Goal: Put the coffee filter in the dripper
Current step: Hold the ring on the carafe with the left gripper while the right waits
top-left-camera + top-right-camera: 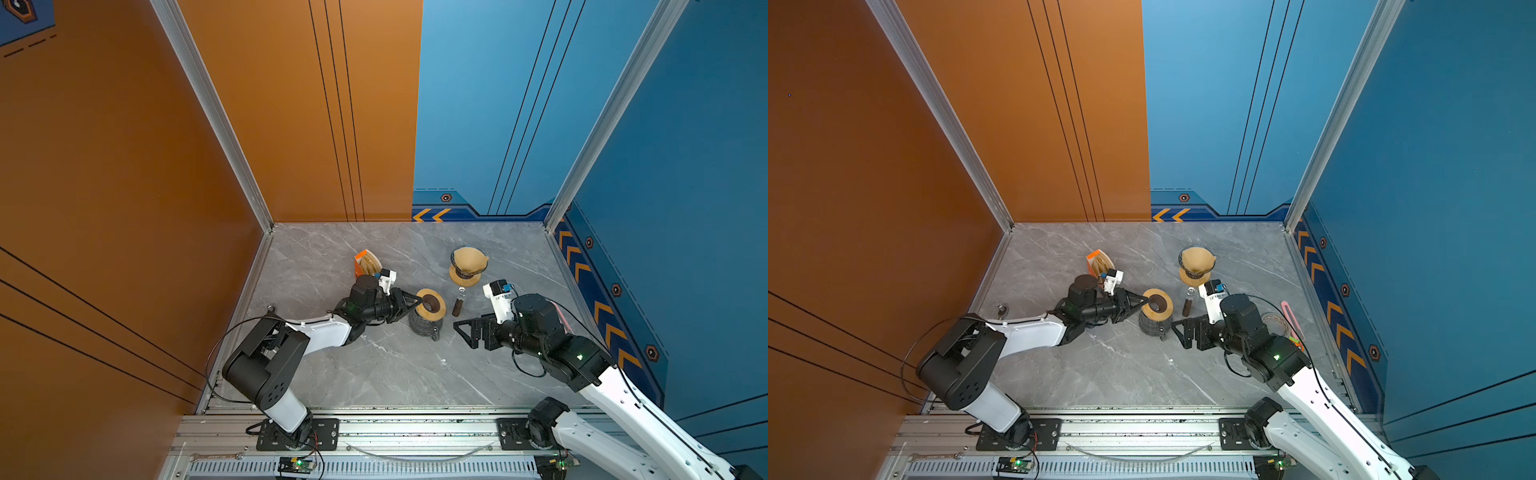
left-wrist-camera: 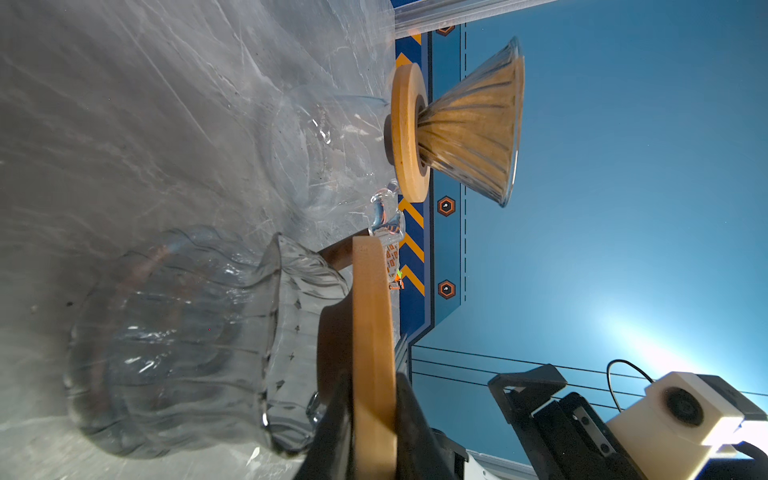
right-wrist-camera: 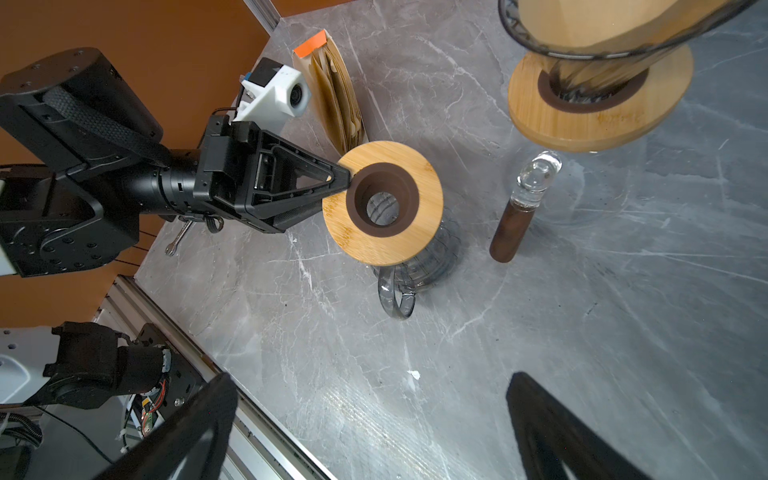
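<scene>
Filter paper (image 1: 467,254), brown and cone-shaped, sat inside the glass dripper (image 1: 457,266) toward the back right of the counter (image 1: 374,374). From the left wrist view the dripper's bamboo collar (image 2: 409,124) appeared to rest on a clear glass vessel (image 2: 316,137).

I saw the left end effector (image 1: 419,300) pinching the edge of a separate bamboo ring (image 1: 439,311), which lay atop a ribbed glass jug (image 1: 422,326) mid-counter. The right end effector (image 1: 463,334) hung just right of that jug, its jaws spread wide and touching nothing.

Between jug and dripper jutted the dark wooden handle of the clear glass vessel (image 1: 459,303). Behind the left wrist stood an orange-tabbed packet of spare filters (image 1: 368,262), partly hidden by the wrist camera in both top views. A small wrench (image 3: 178,239) lay near the counter's left edge.
</scene>
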Available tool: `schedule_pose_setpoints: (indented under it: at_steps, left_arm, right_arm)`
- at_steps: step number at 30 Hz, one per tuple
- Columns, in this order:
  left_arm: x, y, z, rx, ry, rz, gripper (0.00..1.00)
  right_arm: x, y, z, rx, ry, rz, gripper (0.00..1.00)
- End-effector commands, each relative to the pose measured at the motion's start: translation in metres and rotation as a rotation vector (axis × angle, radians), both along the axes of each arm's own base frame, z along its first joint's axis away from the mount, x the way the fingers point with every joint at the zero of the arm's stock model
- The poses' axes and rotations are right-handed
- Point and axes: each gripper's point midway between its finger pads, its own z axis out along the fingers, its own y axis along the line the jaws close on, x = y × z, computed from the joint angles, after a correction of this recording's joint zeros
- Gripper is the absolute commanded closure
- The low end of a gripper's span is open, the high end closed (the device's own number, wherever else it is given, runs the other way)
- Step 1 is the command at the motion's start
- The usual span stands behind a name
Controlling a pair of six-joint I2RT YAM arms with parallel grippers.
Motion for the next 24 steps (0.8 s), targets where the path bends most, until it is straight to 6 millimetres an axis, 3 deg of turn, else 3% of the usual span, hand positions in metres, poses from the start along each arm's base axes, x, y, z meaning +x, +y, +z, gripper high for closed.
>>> schedule_pose_setpoints:
  at_steps: [1,24]
  left_arm:
    - [0.004,0.002,0.000,0.008,-0.021,-0.006,0.81]
    - [0.006,0.021,-0.022,0.117,0.023,0.019,0.77]
  right_arm:
    - [0.002,0.001,0.000,0.010,-0.004,-0.010,0.00]
    - [0.002,0.000,-0.002,0.007,-0.001,-0.017,0.00]
